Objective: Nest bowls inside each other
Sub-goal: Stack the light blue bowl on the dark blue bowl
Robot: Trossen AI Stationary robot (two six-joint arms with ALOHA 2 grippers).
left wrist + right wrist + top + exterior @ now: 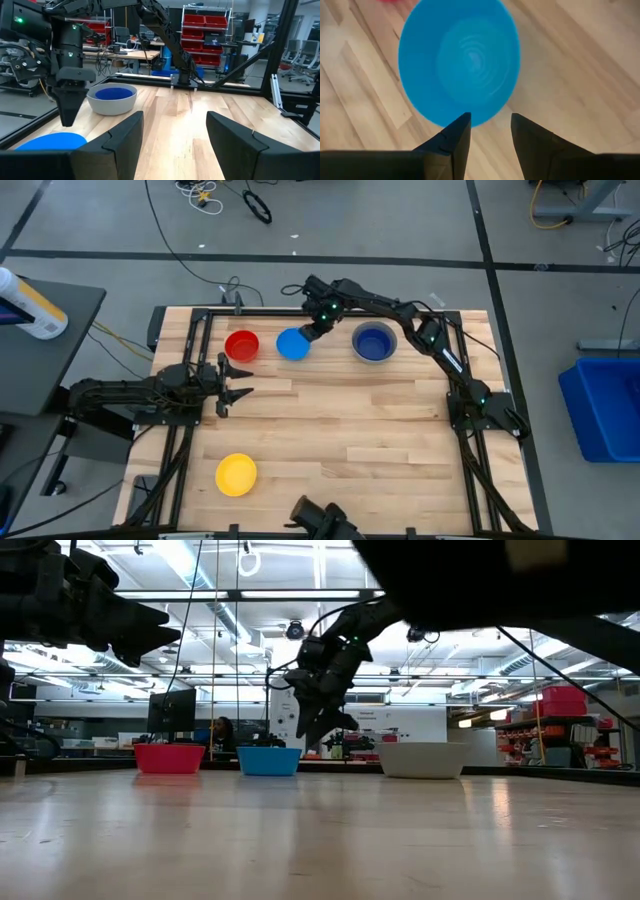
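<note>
The right gripper [490,131] hangs with its jaws parted and nothing between them, poised just over the near rim of the small round light blue plastic bowl [460,60], one finger inside the rim line and the other just outside it, though whether either tip touches the plastic I cannot tell. Beyond the jaws to one side sits the dark blue bowl nested in the grey bowl [375,342]; to the other side stands the red plastic bowl [242,346]. The yellow bowl [236,474] lies well apart. The left gripper [236,386] waits with jaws open, empty. The likely risk: closing off-centre on the thin rim could tip or skid the light bowl.
</note>
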